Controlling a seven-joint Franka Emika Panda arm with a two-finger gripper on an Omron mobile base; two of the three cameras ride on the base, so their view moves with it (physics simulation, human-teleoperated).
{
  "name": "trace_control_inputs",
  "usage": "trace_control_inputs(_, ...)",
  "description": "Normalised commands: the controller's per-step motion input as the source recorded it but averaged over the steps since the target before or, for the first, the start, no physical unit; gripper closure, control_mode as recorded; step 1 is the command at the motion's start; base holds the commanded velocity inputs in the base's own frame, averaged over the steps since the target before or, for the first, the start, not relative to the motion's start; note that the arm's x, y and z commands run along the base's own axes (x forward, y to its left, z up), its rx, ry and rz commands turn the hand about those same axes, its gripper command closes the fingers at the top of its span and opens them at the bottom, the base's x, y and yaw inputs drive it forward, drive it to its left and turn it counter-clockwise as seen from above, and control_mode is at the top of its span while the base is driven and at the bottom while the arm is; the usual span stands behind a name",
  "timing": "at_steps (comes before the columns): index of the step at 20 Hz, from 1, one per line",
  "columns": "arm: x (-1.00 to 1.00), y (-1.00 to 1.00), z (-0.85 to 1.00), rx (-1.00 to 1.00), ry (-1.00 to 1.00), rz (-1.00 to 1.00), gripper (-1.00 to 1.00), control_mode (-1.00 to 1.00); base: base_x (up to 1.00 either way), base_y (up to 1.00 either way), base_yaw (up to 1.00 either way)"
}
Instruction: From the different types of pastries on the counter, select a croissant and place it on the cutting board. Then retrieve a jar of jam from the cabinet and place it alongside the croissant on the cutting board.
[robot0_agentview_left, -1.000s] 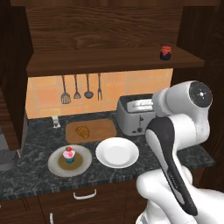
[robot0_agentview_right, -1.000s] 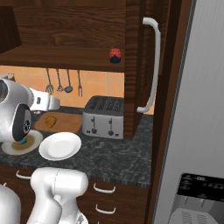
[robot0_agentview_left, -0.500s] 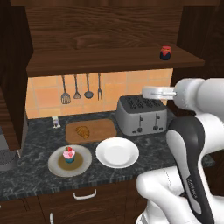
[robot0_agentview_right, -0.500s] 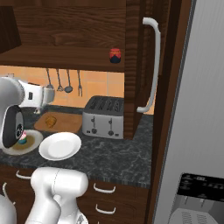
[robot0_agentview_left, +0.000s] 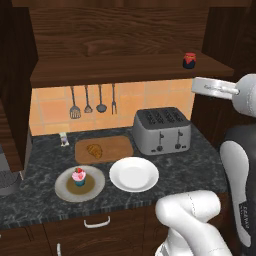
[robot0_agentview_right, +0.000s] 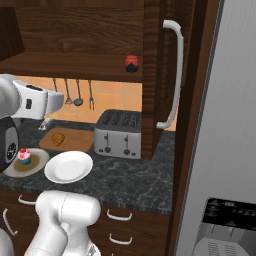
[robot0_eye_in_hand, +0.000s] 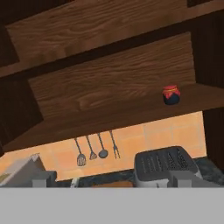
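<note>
Since the earlier frame the arm has swung up and to the right; its hand now sits at 3 o'clock in the left base view, below the shelf. The gripper (robot0_eye_in_hand: 111, 177) stands fully open and holds nothing.

Left to right on the speckled stone counter (robot0_agentview_left: 45, 200): a pink-frosted cupcake (robot0_agentview_left: 79, 176) on a round grey-tan plate (robot0_agentview_left: 95, 186); a ridged golden croissant (robot0_agentview_left: 94, 150) lying on the flat wooden board (robot0_agentview_left: 117, 147); a smooth round white plate (robot0_agentview_left: 134, 174); a boxy metal toaster (robot0_agentview_left: 161, 131).

The squat red-lidded jar (robot0_agentview_left: 189, 60) stands on the wood-grain cabinet (robot0_agentview_left: 120, 67) shelf, at 1 o'clock.
</note>
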Motion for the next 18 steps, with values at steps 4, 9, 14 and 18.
trace_control_inputs(4, 0.39, -0.69, 0.06, 0.26, 0.12, -0.23, -1.0, -1.0, 0.0, 0.0, 0.0)
trace_control_inputs(9, 0.09, -0.01, 0.0, -0.06, 0.01, -0.02, -1.0, -1.0, 0.0, 0.0, 0.0)
trace_control_inputs(14, 0.12, -0.3, 0.25, -0.16, 0.0, 0.0, -1.0, -1.0, 0.0, 0.0, 0.0)
trace_control_inputs(18, 0.14, -0.16, 0.12, -0.03, 0.0, 0.01, -1.0, -1.0, 0.0, 0.0, 0.0)
